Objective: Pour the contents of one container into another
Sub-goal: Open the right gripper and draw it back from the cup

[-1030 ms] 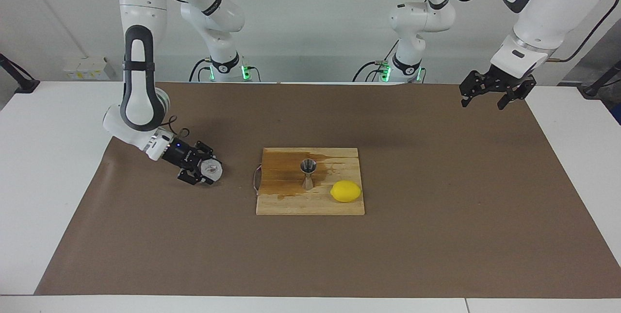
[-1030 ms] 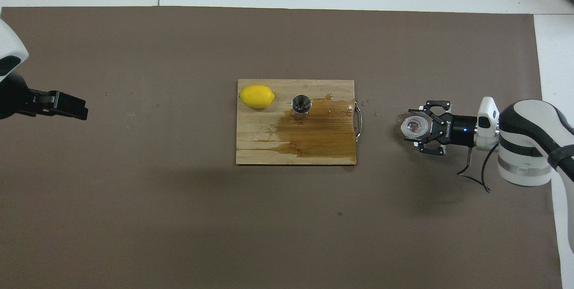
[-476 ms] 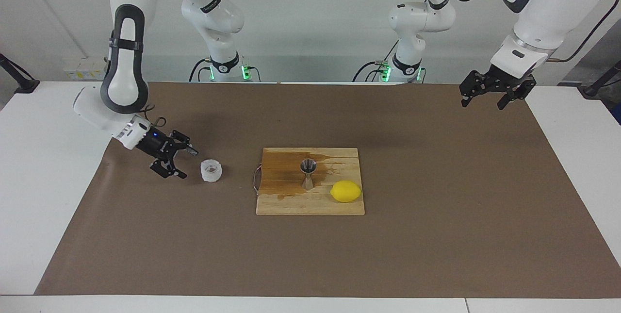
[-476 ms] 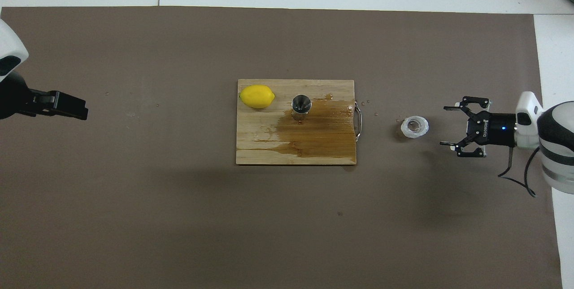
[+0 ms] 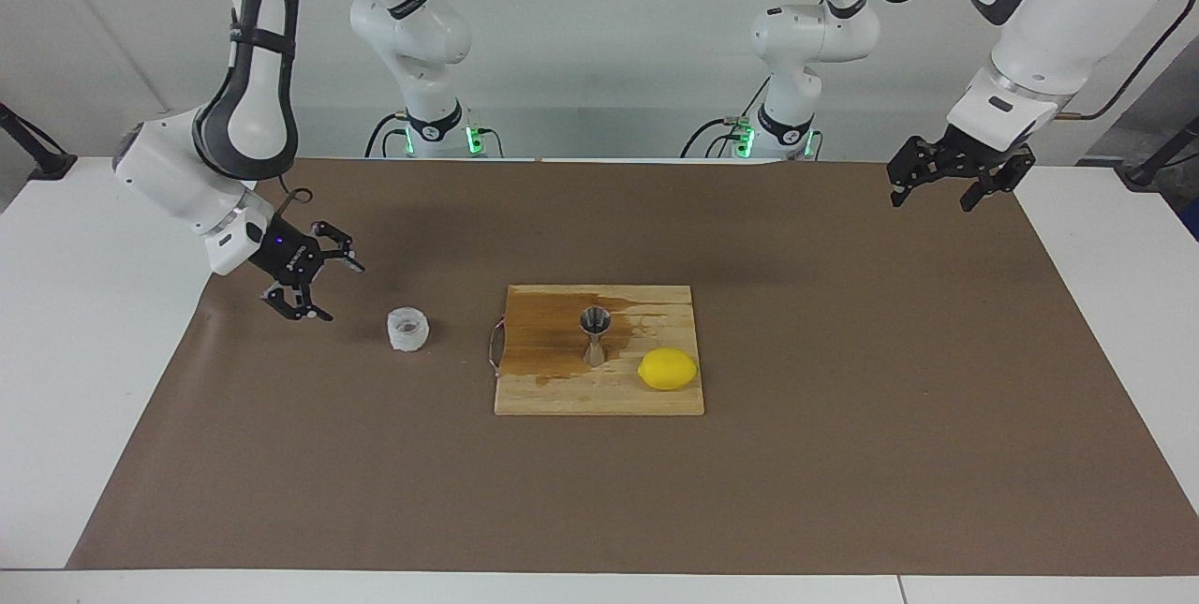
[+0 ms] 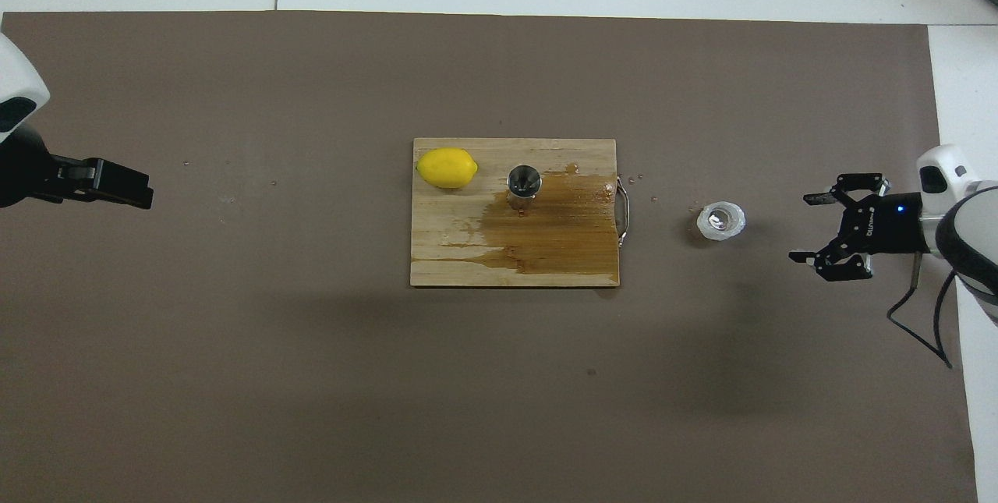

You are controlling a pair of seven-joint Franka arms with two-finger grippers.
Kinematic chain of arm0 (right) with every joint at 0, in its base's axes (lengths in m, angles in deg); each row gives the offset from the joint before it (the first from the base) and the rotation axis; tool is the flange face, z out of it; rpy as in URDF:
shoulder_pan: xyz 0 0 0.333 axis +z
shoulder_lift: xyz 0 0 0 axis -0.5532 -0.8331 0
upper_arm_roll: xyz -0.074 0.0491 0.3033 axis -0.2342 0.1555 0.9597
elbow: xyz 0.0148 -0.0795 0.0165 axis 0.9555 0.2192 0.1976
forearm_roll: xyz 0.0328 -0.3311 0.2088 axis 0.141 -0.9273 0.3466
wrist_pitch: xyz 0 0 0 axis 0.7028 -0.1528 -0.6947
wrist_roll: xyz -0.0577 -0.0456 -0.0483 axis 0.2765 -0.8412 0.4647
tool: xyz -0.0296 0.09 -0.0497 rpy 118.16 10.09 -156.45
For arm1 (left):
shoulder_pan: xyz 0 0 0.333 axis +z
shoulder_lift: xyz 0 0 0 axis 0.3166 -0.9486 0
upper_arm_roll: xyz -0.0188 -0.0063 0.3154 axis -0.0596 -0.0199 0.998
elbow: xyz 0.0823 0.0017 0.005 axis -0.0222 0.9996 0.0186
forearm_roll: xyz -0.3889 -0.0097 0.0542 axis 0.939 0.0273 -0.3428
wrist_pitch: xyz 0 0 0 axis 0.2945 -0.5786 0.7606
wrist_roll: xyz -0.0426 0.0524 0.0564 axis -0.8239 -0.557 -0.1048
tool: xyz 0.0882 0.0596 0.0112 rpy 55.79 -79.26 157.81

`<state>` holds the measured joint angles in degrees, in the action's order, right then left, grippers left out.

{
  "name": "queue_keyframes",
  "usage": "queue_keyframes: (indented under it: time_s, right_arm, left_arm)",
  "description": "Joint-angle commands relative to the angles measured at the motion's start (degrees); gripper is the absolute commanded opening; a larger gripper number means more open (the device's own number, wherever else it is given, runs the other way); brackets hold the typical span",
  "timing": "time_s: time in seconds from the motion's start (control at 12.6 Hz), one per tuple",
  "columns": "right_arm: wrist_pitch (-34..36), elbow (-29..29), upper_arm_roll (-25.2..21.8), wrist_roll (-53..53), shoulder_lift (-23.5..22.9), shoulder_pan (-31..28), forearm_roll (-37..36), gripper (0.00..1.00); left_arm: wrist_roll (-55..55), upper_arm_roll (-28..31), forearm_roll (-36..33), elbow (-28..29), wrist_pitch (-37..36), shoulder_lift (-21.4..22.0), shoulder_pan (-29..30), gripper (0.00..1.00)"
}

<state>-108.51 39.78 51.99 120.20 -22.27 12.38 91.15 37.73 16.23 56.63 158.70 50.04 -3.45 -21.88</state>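
1. The plastic cup [image 5: 407, 330] is seen upright on the brown mat [image 5: 843, 492], beside the handle end of the wooden board [image 5: 599, 395], toward the right arm's end of the desk [image 5: 56, 351]; nothing is touching it
2. The metal jigger [image 5: 594, 332] is found upright on the board, with a lemon [image 5: 667, 369] just beside it; whether anything is inside the jigger cannot be told
3. A brown wet patch [image 5: 543, 332] is spread over the board around the jigger, so much of the liquid is judged to have been spilled
4. The jaws of the right arm [image 5: 244, 126] are spread wide and hold nothing; they are raised over the mat, apart from the cup
5. The jaws of the left arm [image 5: 1030, 51] are also parted and empty, over the mat at that arm's own end, where it waits
6. The pour is judged to be over, and the step in hand to be the clearing of the right arm away from the cup
7. The jaws are best kept spread and lifted up and away, never swept low past the cup, since a light, thin cup is easily tipped by a brush
8. The wet board and the narrow-footed jigger are best left undisturbed
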Motion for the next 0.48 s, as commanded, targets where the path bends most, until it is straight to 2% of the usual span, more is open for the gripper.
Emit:
queue_keyframes:
  time_s: [0.0, 0.4]
  right_arm:
    - [0.33, -0.51, 0.25, -17.11, 1.46, 1.78, -8.75, 1.00]
    - [1.81, -1.74, 0.25, -56.83, 5.15, 11.26, -26.34, 1.00]
  left_arm:
    - [-0.18, -0.16, 0.50, 0.88, -0.32, 1.17, 0.52, 1.00]
    - [-0.18, -0.16, 0.50, 0.88, -0.41, 1.17, 0.52, 1.00]
